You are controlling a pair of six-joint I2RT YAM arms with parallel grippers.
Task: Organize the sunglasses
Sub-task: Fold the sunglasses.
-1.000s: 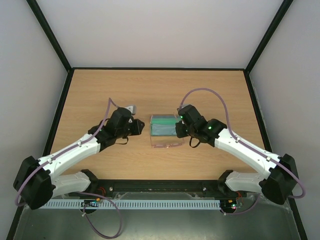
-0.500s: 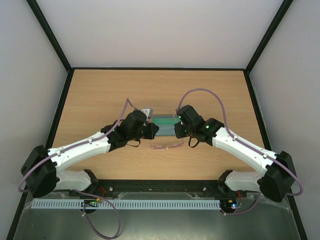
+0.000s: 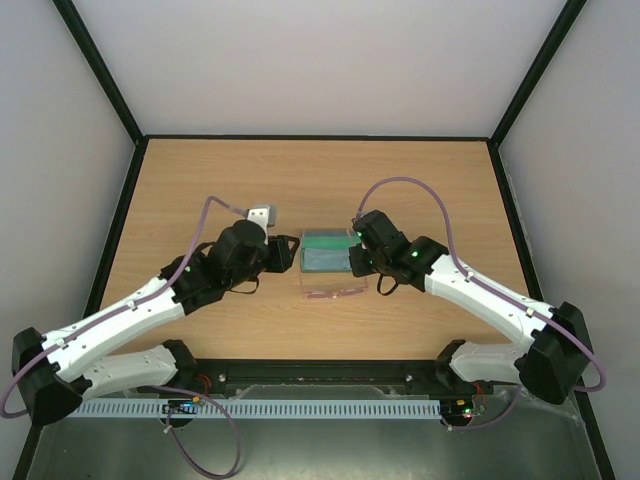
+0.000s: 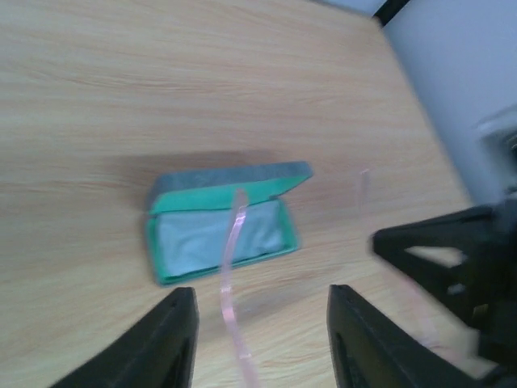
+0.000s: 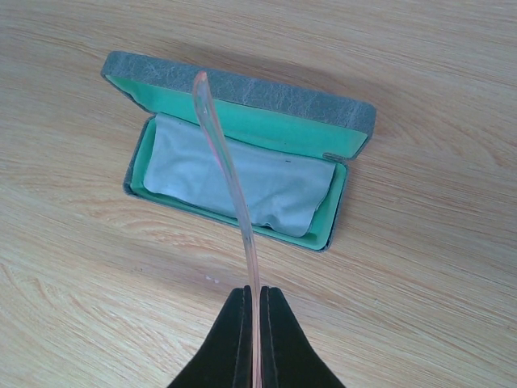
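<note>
At the centre of the top view, an open case (image 3: 325, 252) lies on the wooden table (image 3: 200, 180), between the two arms. The case has a blue-grey shell and a green lining, and its lid is folded back on the side toward the top of the frame. A light blue cloth (image 5: 242, 182) lies flat in the tray of the case. The right claw (image 5: 254, 295) is clamped on one slim pink temple arm of the sunglasses (image 5: 230, 170). In the right wrist view its two fingers are pressed together on the arm at the bottom centre of the frame. From there the temple arm runs upward across the tray, and its curved tip lies over the lid edge. Whether the arm touches the case cannot be determined. In the top view the pink front of the sunglasses appears just below the lower edge of the case, right of centre. The left claw (image 4: 260, 299) is spread wide and grips nothing; its fingers (image 4: 174, 339) stand at the bottom of the left wrist view, on either side of the pink temple arm and apart from it. In the top view this claw sits just left of the case. The right claw appears blurred at the right edge of the left wrist view.
</note>
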